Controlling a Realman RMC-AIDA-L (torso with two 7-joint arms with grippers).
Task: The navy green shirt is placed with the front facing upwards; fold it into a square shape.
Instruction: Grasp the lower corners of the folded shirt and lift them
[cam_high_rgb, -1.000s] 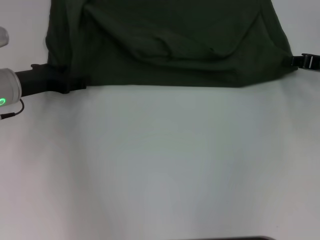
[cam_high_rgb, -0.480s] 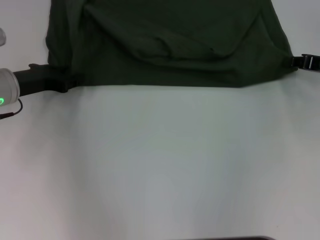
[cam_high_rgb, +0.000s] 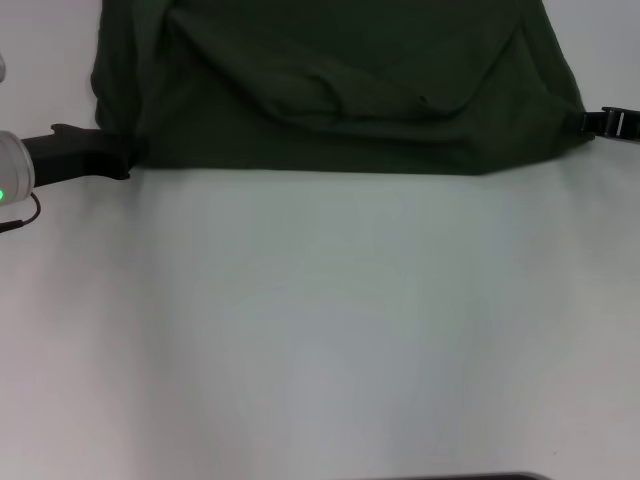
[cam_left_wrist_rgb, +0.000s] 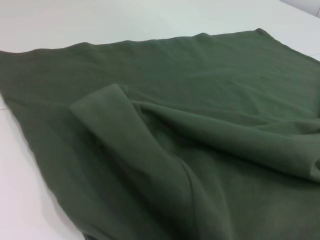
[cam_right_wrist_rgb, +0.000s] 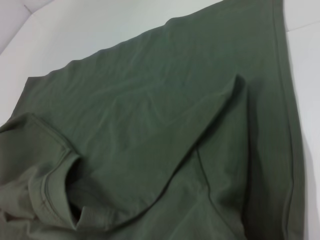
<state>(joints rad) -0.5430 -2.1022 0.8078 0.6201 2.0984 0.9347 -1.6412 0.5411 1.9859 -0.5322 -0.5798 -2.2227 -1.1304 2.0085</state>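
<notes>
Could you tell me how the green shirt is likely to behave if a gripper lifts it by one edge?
The navy green shirt would probably droop limply: it already lies in soft folds and ridges. Pushed, it would likely bunch up rather than slide.

a: the dark olive-green cotton shirt (cam_high_rgb: 340, 90) runs off the head view's top edge, so its far part is unseen.
b: the black left gripper (cam_high_rgb: 118, 158)?
a: its tip disappears at the shirt's near corner; fingers can't be made out.
b: the right gripper (cam_high_rgb: 610, 122)?
a: cut off by the right edge, fingers unreadable.
</notes>
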